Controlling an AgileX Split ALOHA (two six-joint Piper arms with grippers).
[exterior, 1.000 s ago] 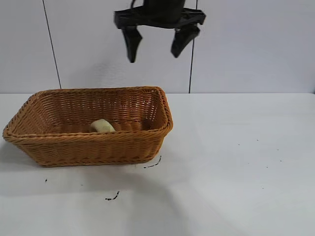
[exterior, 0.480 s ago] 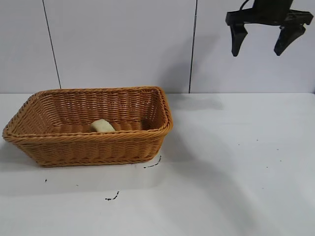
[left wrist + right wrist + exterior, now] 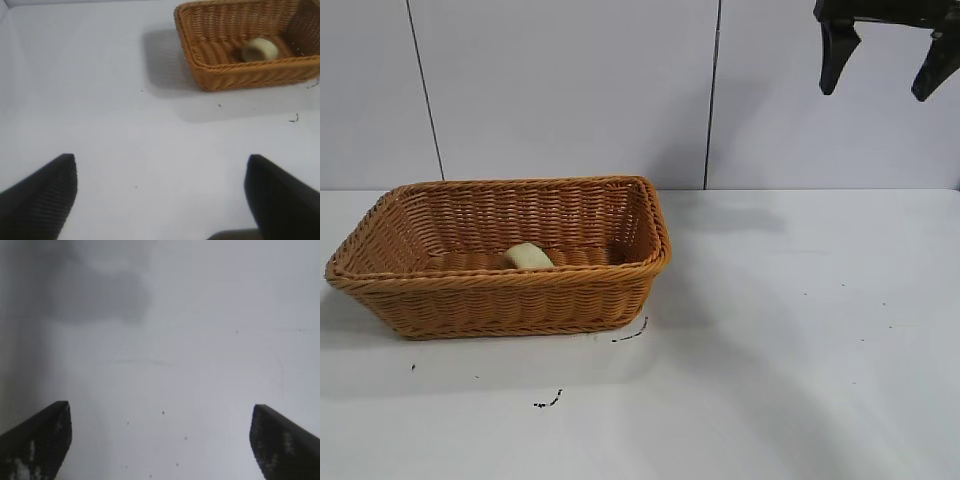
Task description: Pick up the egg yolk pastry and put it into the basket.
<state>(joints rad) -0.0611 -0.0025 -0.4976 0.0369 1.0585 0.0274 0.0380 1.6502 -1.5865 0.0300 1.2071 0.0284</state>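
While the egg yolk pastry [image 3: 528, 256] lies in the basket [image 3: 500, 296], right pincer [image 3: 887, 68] wide, empty.

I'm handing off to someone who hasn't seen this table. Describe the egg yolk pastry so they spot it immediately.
Find the big orange-brown wicker basket on the white table's left side in the exterior view. On its floor, close behind the near wall, lies the egg yolk pastry. It is the only thing in there: small, round, matte pale cream-yellow against the woven brown.

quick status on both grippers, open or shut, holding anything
Left gripper: open, empty, over bare table.
Right gripper: open, empty, high up at the right; the egg yolk pastry lies in the basket.
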